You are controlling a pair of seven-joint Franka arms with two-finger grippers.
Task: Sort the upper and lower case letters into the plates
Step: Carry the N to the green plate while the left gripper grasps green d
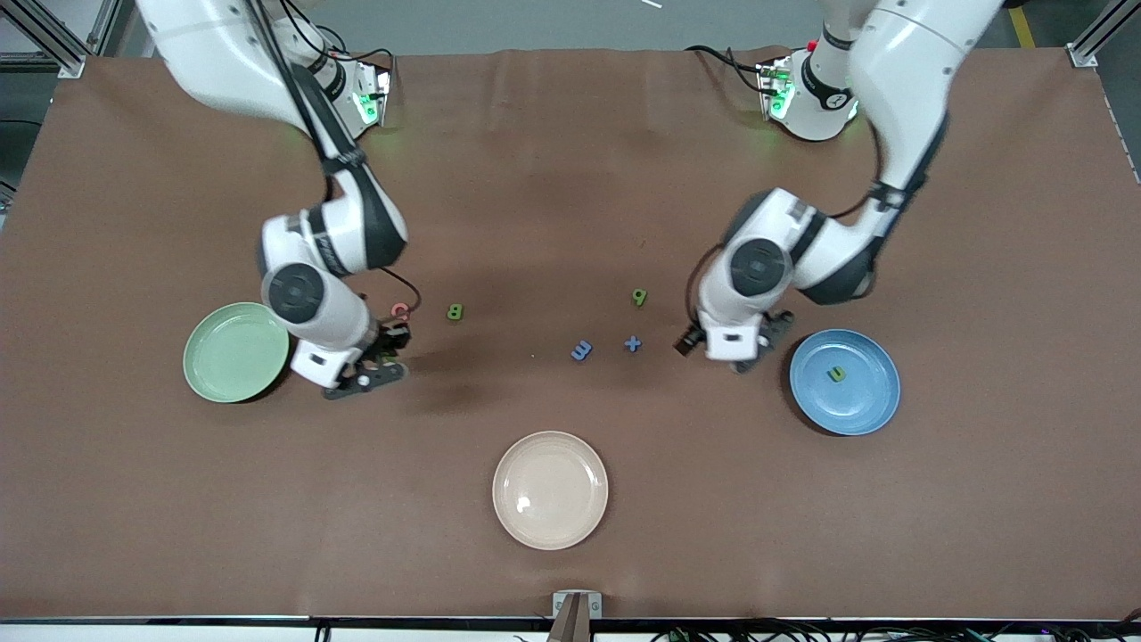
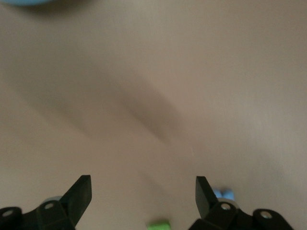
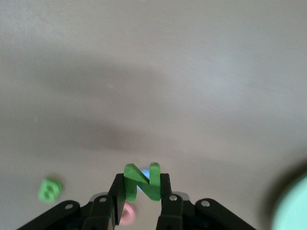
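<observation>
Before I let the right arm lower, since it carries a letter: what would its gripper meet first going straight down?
Probably a loose letter. The right gripper, shut on the green N, hangs beside the green plate, not over it; it is well above the table.

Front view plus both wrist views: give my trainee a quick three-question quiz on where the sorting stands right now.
1. True or false: the left gripper is shut on a letter.
2. What does the right gripper hold? A) green N B) blue 3 C) nothing
3. Fill in: the small green letter already sorted lies in the ____ plate.

Key: 1 false, its fingers stand open and empty over the table beside the blue plate. 2 A, beside the pale green plate. 3 blue.
</observation>
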